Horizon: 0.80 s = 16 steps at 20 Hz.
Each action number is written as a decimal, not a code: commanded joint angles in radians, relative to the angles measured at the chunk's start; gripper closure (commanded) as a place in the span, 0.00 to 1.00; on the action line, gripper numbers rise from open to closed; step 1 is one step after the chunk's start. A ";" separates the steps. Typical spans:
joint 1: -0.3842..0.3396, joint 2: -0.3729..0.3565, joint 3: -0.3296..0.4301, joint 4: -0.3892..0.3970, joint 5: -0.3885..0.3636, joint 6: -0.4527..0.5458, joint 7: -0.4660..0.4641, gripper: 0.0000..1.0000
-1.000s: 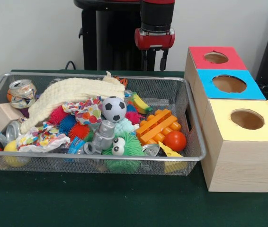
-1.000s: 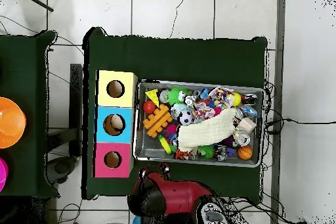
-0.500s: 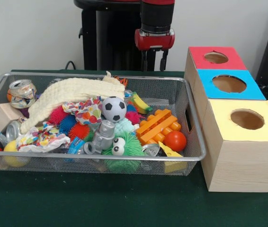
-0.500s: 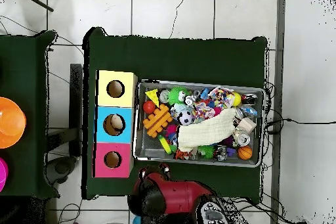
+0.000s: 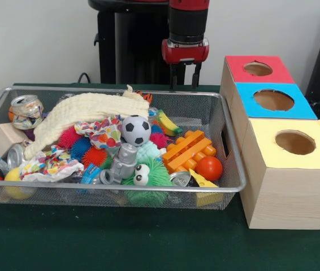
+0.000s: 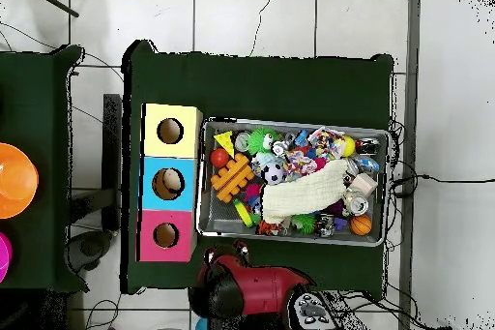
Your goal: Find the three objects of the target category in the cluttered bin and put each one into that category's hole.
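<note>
The end effector (image 5: 184, 81) hangs empty with fingers apart behind the wire bin (image 5: 234, 169), so sorting looks barely begun. Something pale may sit in the blue hole (image 6: 170, 184); I cannot identify it. A cream cloth (image 5: 81, 113) buries much of the clutter.

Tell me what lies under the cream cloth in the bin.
The cream cloth drapes over spiky balls and a patterned fabric that show at its front edge. Whatever lies beneath its middle is covered.
</note>
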<state>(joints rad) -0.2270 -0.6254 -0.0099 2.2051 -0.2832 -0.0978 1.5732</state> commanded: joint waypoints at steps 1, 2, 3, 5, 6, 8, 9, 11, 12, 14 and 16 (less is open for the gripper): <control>-0.004 0.019 0.039 -0.110 -0.025 -0.060 0.132 0.00; -0.003 0.013 0.040 -0.108 -0.022 -0.054 0.132 0.00; -0.003 0.007 0.041 -0.107 -0.020 -0.043 0.130 0.00; -0.003 -0.006 0.043 -0.103 -0.015 -0.023 0.128 0.00; -0.005 -0.014 0.046 -0.099 -0.013 -0.012 0.128 0.00; -0.010 -0.028 0.054 -0.092 -0.008 0.011 0.126 0.00; -0.011 -0.033 0.055 -0.090 -0.007 0.019 0.125 0.00; -0.011 -0.042 0.056 -0.086 -0.003 0.035 0.123 0.00; -0.011 -0.045 0.057 -0.086 -0.001 0.044 0.123 0.00; -0.012 -0.051 0.059 -0.085 0.003 0.060 0.120 0.00; -0.013 -0.055 0.061 -0.083 0.006 0.070 0.120 0.00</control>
<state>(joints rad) -0.2271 -0.6655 -0.0102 2.2052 -0.2834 -0.0999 1.5732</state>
